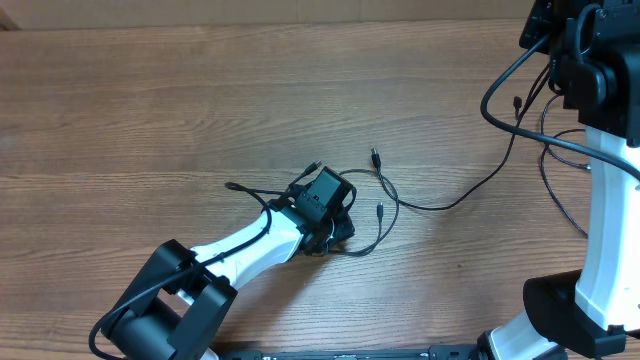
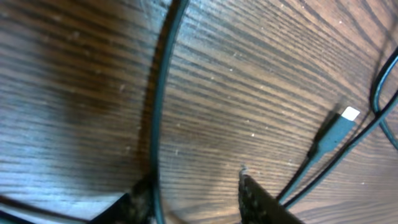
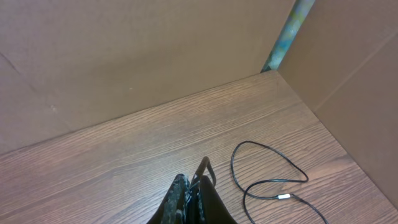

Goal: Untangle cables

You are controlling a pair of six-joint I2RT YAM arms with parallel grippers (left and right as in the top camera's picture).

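Observation:
Several thin black cables (image 1: 372,195) lie tangled in the middle of the table, with loose plugs (image 1: 375,157) sticking out. My left gripper (image 1: 338,222) is down on the tangle. In the left wrist view its jaws (image 2: 194,177) stand apart, with one cable (image 2: 160,99) running between them, close against the left finger (image 2: 134,205). A plug (image 2: 339,124) lies just to the right. One long cable (image 1: 470,192) leads from the tangle up to my raised right gripper (image 3: 193,176), which is shut on a small loop of that cable (image 3: 206,165).
Another thin cable with a silver plug (image 3: 284,196) loops on the table near the right corner wall (image 3: 348,74). The right arm's base (image 1: 590,300) stands at the right edge, with its own thicker cables hanging beside it.

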